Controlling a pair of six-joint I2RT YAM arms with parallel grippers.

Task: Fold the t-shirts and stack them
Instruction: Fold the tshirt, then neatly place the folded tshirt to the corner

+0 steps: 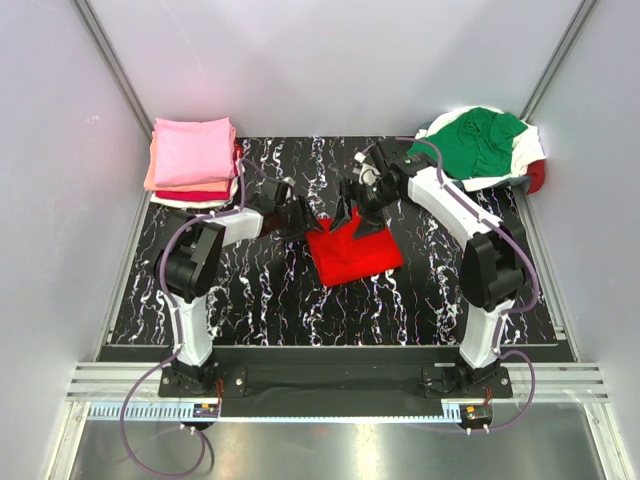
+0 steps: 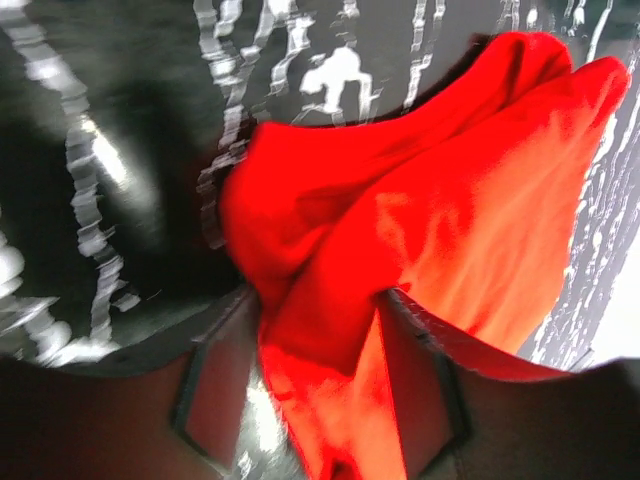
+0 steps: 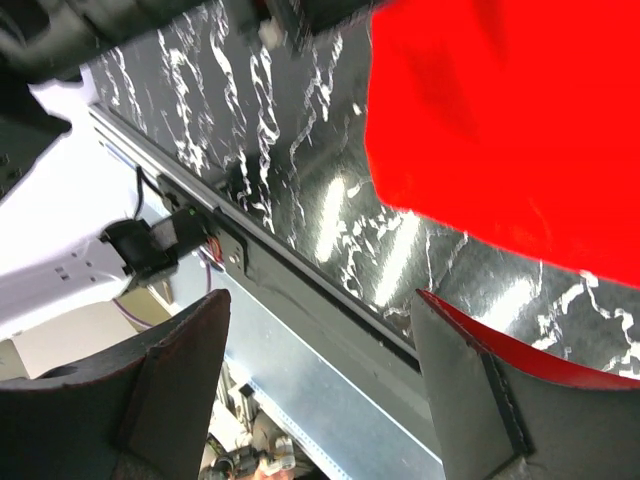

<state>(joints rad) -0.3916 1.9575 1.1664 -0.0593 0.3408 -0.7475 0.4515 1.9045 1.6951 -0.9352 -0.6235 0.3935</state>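
Top external view has the bright red soft cloth t-shirt [image 1: 352, 255] lying part-folded at the middle of the black white-veined table [image 1: 250, 300], its far edge bunched up between the two arms. The left gripper [image 2: 315, 300] stands about half closed, a wad of red cloth filling the gap, seemingly gripped. The right gripper [image 3: 320, 300] gapes wide, with nothing between its fingers. Folding this shirt looks to be the step in hand. Next, the raised edge likely needs carrying over and flattening, before the shirt joins the pink-topped folded stack [image 1: 193, 155].
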